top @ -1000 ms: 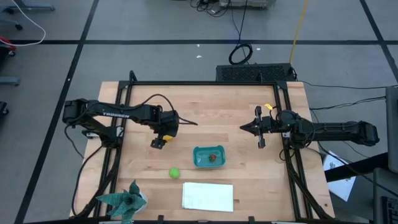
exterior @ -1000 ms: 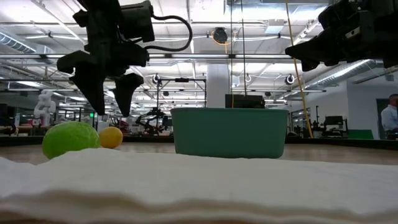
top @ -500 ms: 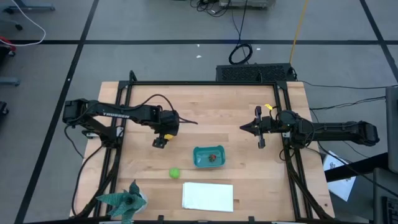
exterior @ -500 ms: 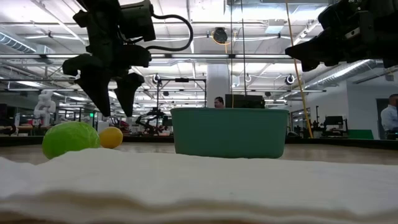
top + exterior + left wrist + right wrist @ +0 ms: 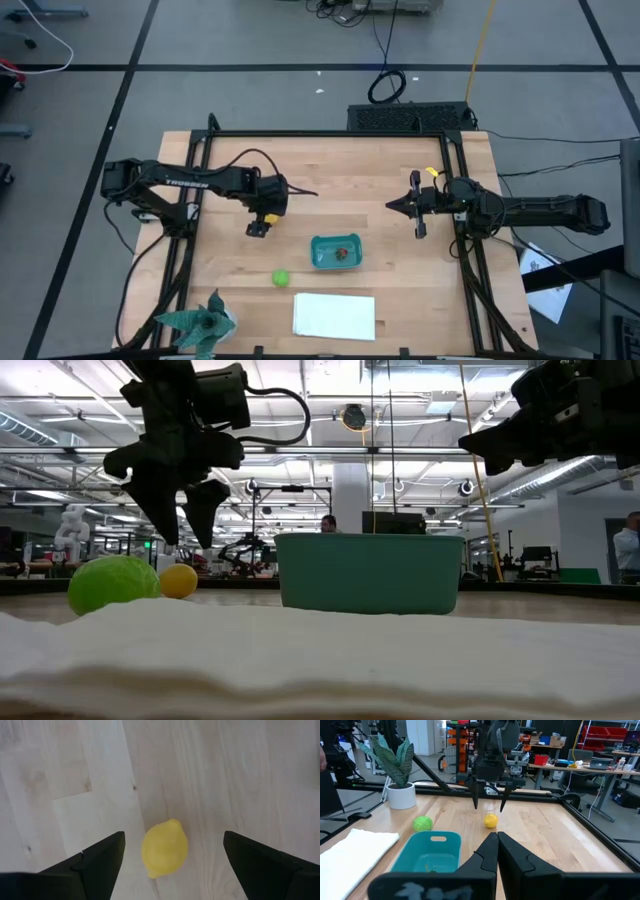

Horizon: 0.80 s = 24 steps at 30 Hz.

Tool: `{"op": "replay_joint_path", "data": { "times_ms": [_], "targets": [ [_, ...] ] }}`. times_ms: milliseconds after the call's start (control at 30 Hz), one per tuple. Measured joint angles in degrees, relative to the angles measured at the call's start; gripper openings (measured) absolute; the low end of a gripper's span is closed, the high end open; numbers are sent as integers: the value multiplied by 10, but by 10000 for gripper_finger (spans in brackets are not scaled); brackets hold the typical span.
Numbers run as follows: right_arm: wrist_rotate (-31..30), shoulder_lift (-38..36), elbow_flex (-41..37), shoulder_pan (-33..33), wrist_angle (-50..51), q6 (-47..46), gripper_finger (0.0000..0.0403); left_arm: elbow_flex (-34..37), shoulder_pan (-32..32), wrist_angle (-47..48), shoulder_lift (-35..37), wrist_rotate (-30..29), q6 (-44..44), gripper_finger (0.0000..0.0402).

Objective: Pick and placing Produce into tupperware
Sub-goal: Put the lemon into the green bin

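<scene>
The left gripper, fingers spread wide, hovers over the yellow lemon, nearly ready to grasp it.

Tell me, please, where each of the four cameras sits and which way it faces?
High: overhead, straight down on the table; both arms.
Low: table height, level past the tupperware; both grippers above.
Left wrist: down between the open left gripper fingers at the yellow lemon.
Right wrist: over the shut right gripper, across the table.
Shared: right wrist and low views show the lemon.
</scene>
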<state>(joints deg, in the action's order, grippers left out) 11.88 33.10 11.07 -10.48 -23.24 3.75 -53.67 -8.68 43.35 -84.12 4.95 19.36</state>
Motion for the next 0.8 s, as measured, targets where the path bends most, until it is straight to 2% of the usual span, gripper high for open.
{"op": "replay_joint_path", "data": {
  "times_ms": [433,800],
  "targets": [
    [0,0,0,0,0,0,0,61,-2,-46,1,-35,-2,344],
    [0,0,0,0,0,0,0,99,-19,-112,1,-23,0,344]
  ]
}}
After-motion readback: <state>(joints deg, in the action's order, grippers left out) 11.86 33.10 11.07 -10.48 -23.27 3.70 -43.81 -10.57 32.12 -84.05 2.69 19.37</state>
